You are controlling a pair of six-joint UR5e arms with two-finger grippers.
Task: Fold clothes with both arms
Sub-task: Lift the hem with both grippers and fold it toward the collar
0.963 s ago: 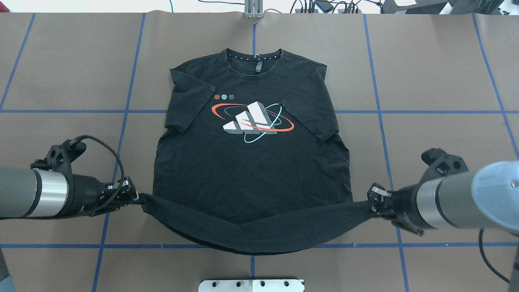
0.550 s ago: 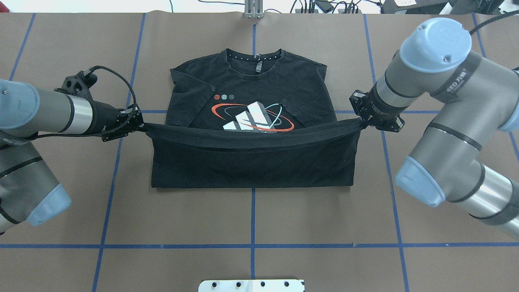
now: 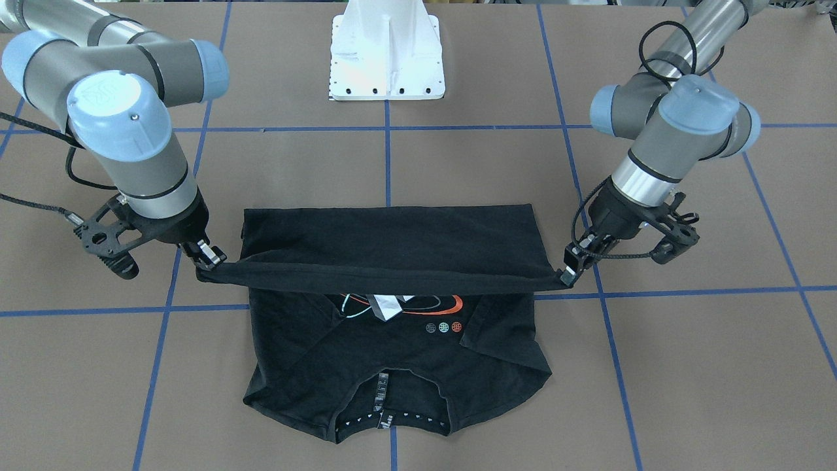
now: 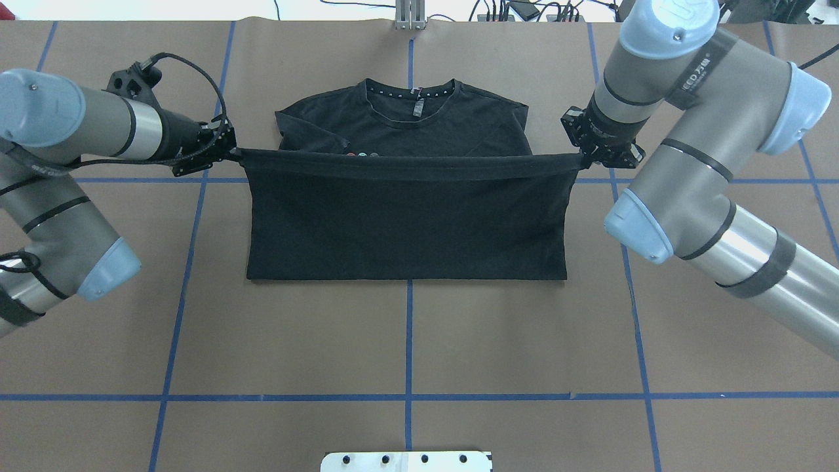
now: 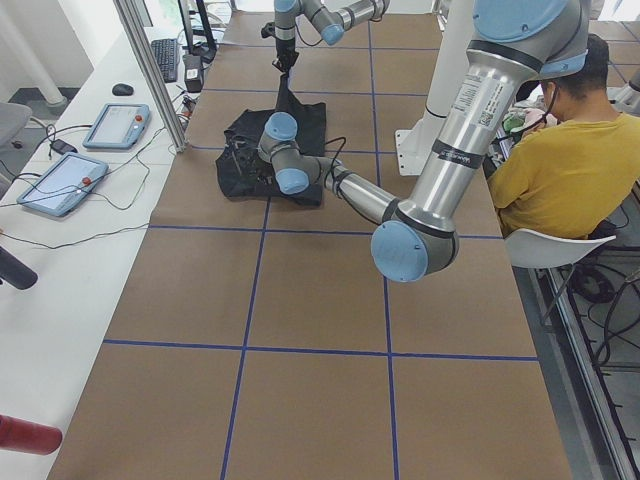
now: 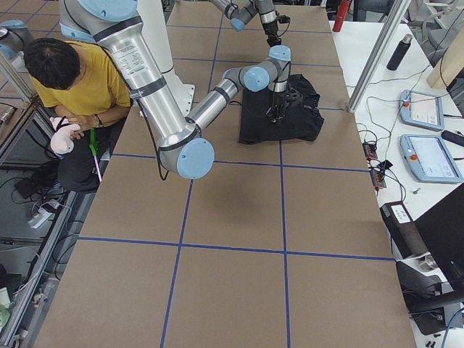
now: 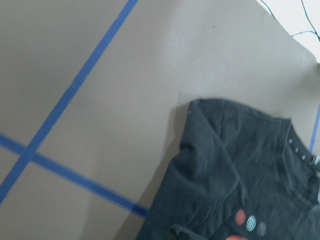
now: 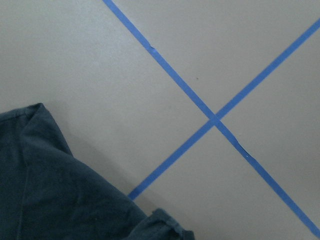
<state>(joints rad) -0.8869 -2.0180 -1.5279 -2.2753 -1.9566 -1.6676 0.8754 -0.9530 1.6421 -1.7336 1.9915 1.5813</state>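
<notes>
Hem of the black short-sleeved T-shirt (image 4: 406, 223), clamped in left pincer (image 4: 233, 155) and right pincer (image 4: 582, 157), nearly reached the far collar (image 4: 411, 92); further folds likely remained.

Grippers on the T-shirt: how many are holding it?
2. The left gripper holds one corner of the T-shirt; the right gripper holds the opposite corner, with the edge stretched between them.

We record as follows.

- **T-shirt** (image 4: 406, 216): matt black knit cloth, softly creased. Its logo (image 3: 392, 304) is a smoother print.
- **Table cover** (image 4: 406, 328): matt brown paper, smooth.
- **Grid tape** (image 4: 524, 397): blue, with a faint sheen.
- **Left arm** (image 4: 98, 128) and **right arm** (image 4: 721, 72): matt grey tubing, brushed silver metal bands and smooth light-blue plastic caps.
- **Cable** (image 3: 36, 203): black braided sheath.
- **Pedestal base** (image 3: 386, 52): smooth white finish.
</notes>
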